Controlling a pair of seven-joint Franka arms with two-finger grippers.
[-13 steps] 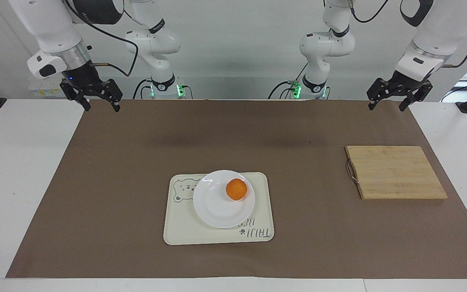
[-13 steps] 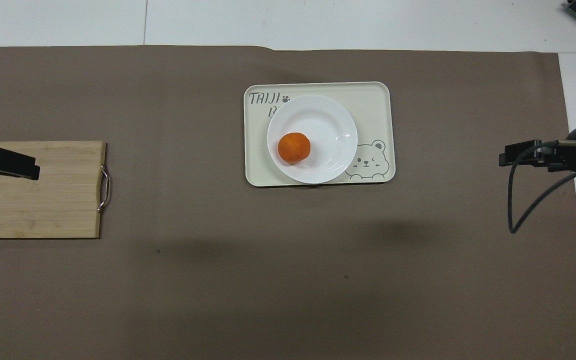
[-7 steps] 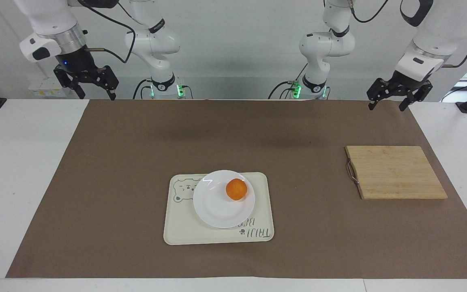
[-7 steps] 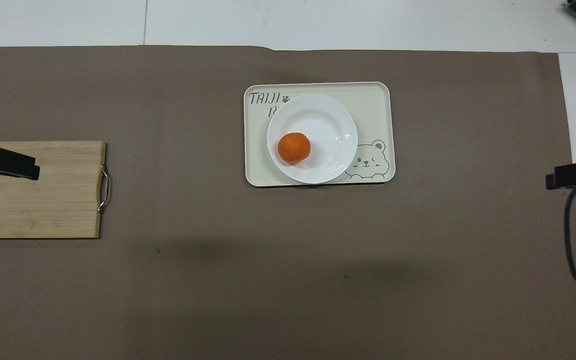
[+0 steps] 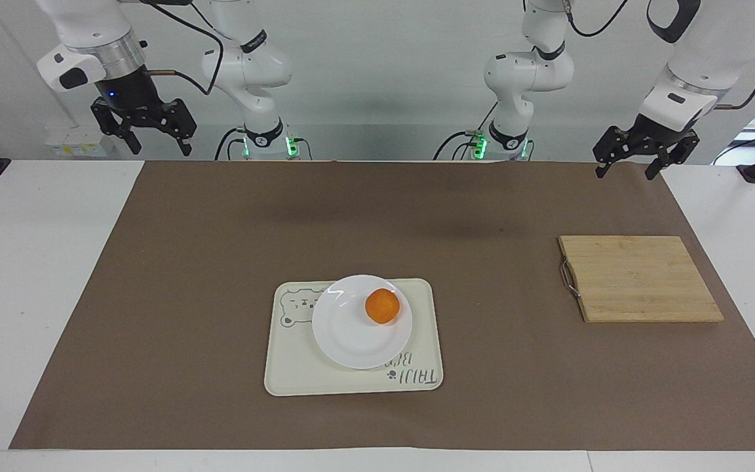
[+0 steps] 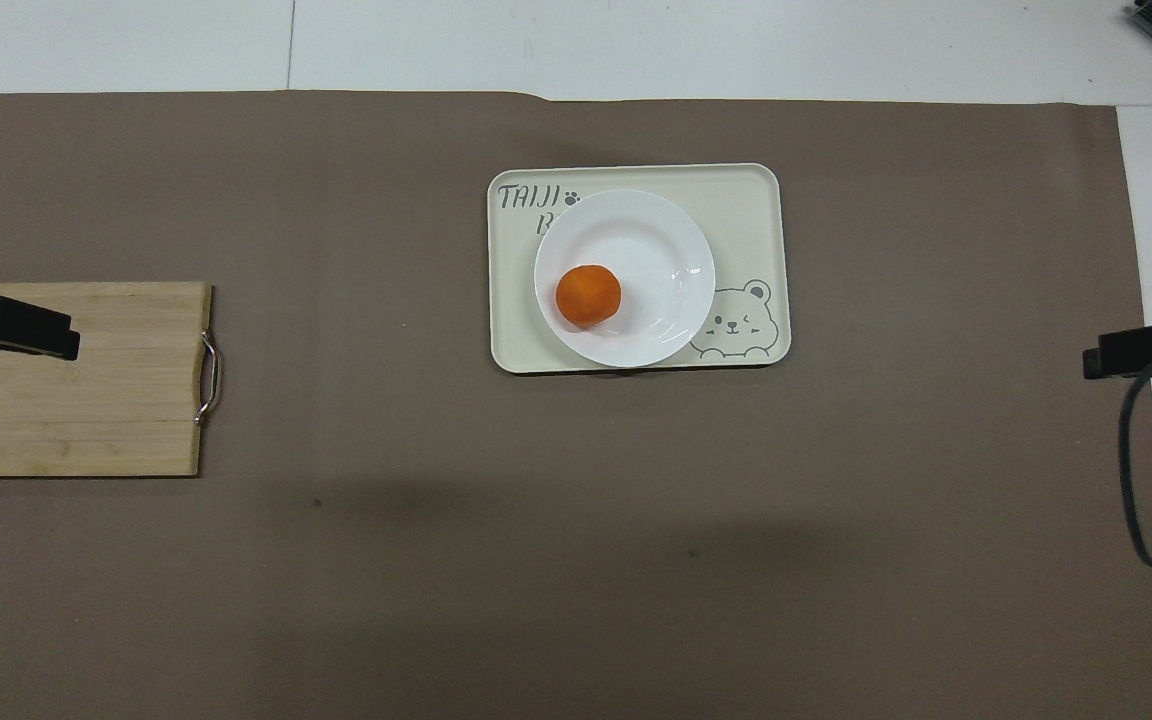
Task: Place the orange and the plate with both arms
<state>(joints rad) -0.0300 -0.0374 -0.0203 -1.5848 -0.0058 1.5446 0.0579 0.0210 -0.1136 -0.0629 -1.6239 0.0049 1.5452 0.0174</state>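
Observation:
The orange (image 5: 383, 306) (image 6: 588, 296) lies in the white plate (image 5: 351, 344) (image 6: 661, 235), off its middle toward the left arm's end. The plate rests on a cream tray with a bear print (image 5: 289, 377) (image 6: 751, 205) at the middle of the table. No gripper is near them. My right gripper (image 5: 160, 148) hangs open and empty, high over the middle of the mat's edge at the right arm's end. My left gripper (image 5: 624, 173) hangs open and empty over the middle of the mat's side at the left arm's end, above the cutting board.
A wooden cutting board with a metal handle (image 5: 639, 278) (image 6: 66, 400) lies toward the left arm's end. A brown mat (image 5: 154, 295) (image 6: 336, 560) covers most of the white table.
My right gripper has risen and drawn back toward the right arm's end of the table. The left arm, orange and plate have not moved.

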